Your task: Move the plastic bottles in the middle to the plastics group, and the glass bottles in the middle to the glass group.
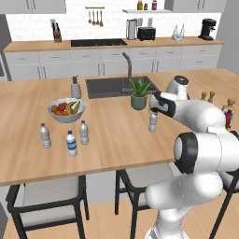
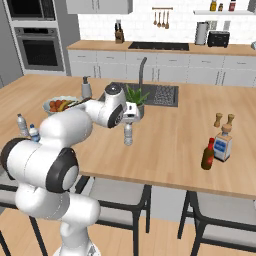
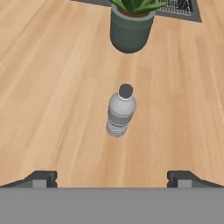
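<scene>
One clear ribbed plastic bottle point(image 1: 152, 122) point(image 2: 128, 134) point(image 3: 121, 111) stands upright mid-counter, in front of the potted plant. My gripper point(image 1: 153, 109) point(image 2: 131, 116) point(image 3: 112, 178) hangs just above it, open, with nothing between the widely spread fingertips point(image 3: 42, 178). At the left, the plastics group holds a blue-labelled water bottle point(image 1: 71, 143) point(image 2: 34, 133) and two plain clear ones point(image 1: 45, 135) point(image 1: 84, 132). At the right, the slim dark brown glass bottle point(image 2: 208, 155) with a red neck stands close beside the flat blue-labelled bottle point(image 2: 223, 143) of the glass group.
A potted plant point(image 1: 139, 95) point(image 3: 130, 26) stands just behind the bottle, by the sink point(image 1: 119, 86). A fruit bowl point(image 1: 66, 110) and a soap dispenser point(image 1: 75, 88) are at the left. Two wooden shakers point(image 2: 223, 120) stand behind the glass group. Stools sit under the counter's front edge.
</scene>
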You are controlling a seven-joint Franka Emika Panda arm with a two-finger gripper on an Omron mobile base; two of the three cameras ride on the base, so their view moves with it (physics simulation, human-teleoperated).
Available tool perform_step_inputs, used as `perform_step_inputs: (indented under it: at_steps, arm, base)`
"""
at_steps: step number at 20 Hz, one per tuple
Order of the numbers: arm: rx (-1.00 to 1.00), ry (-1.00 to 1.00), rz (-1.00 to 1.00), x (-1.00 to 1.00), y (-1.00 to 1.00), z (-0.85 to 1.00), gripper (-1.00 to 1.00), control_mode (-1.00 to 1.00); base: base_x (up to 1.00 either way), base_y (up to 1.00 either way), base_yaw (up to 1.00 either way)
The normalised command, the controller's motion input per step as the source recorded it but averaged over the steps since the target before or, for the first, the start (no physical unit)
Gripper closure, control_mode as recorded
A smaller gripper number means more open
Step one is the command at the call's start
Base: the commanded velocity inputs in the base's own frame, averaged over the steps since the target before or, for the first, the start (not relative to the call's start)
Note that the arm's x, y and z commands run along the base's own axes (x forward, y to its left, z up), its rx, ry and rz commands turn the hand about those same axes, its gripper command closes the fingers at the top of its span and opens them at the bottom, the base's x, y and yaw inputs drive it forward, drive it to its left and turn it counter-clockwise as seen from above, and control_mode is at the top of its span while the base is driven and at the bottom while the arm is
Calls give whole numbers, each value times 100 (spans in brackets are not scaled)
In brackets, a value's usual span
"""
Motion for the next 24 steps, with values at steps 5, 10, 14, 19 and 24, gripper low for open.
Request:
perform_step_inputs:
  at_steps: [5, 10, 14, 19, 24]
  arm:
    - [-1, -5, 7, 46, 6, -17, -100, -100]
    - [-5, 0, 2, 38, 0, 0, -100, -100]
    - [-2, 0, 0, 31, 0, -6, -100, -100]
    - [0, 0, 0, 3, 0, -25, -100, -100]
    - [0, 0, 0, 0, 0, -24, -100, -100]
  base:
    - [0, 0, 0]
    - [0, 0, 0]
    - [0, 0, 0]
    - [0, 0, 0]
    - [0, 0, 0]
